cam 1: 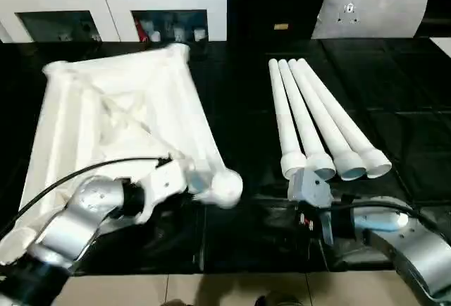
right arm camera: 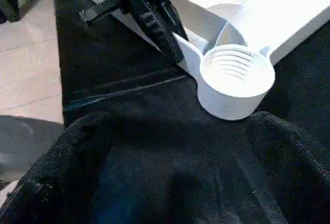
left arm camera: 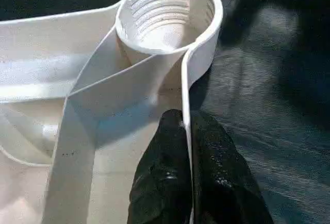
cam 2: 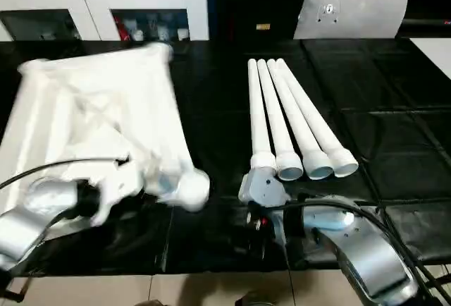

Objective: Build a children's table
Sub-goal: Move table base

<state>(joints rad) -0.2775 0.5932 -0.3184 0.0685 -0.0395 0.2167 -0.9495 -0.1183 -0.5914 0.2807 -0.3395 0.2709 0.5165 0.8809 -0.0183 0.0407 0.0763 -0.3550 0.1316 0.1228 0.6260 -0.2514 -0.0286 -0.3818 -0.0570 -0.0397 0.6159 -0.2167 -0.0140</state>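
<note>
Pinching the upturned table top's (cam 1: 120,119) rim wall just behind the near corner socket (left arm camera: 165,15), the left hand (left arm camera: 188,146) is clenched; the grip should be kept firm. The right hand (right arm camera: 175,131) is spread, empty, near four legs (cam 1: 317,119) laid on the black tabletop (cam 1: 239,94).

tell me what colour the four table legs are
White, all four legs, lying side by side on the black mat; clearest in the left eye view.
</note>
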